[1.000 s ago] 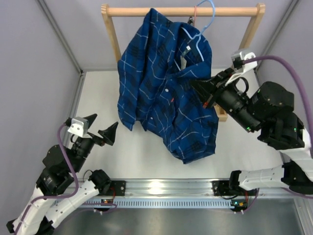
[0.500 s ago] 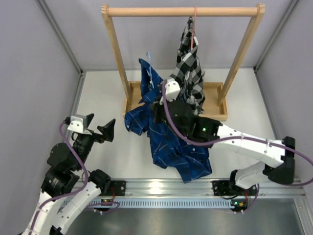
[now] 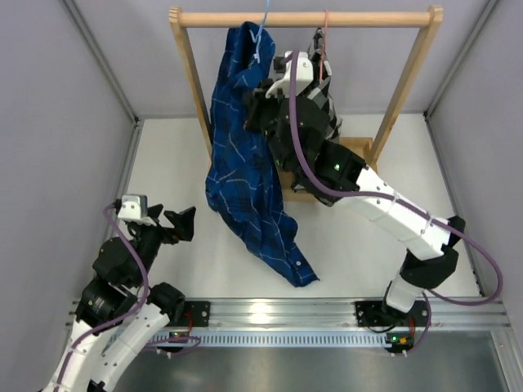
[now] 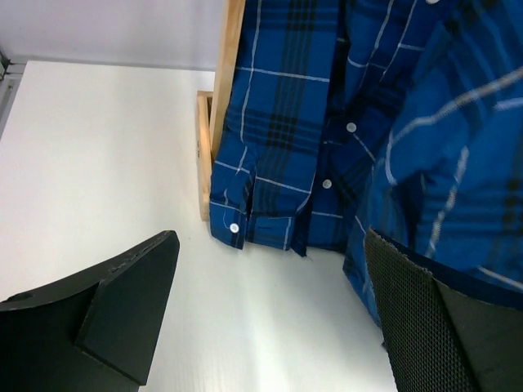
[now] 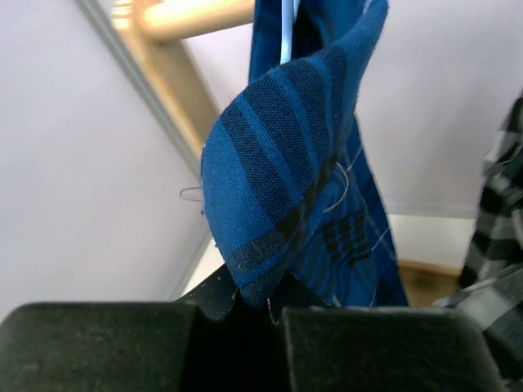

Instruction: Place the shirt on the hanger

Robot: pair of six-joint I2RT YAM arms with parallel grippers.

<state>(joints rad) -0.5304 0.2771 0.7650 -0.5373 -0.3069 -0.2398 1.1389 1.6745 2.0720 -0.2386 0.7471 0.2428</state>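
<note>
The dark blue plaid shirt [image 3: 245,163] hangs from the light blue hanger [image 3: 262,24], whose hook is still above the wooden rail [image 3: 306,18]. Its tail reaches down to the table. My right gripper [image 3: 255,108] is raised to the rack and shut on a fold of the shirt [image 5: 286,163]; the hanger's thin wire [image 5: 285,33] shows above the fold. My left gripper [image 3: 173,222] is open and empty, low at the left, apart from the shirt; the shirt's button placket and hem [image 4: 327,163] show in the left wrist view.
A wooden rack with two slanted posts [image 3: 194,82] and a base tray [image 3: 359,151] stands at the back. A black-and-white checked shirt [image 3: 323,90] on a pinkish-red hanger [image 3: 325,28] hangs behind my right arm. Grey walls close in left and right.
My right arm has carried the shirt sideways to the rail, and the blue hanger's hook is still above the rail. The left arm barely moved.
</note>
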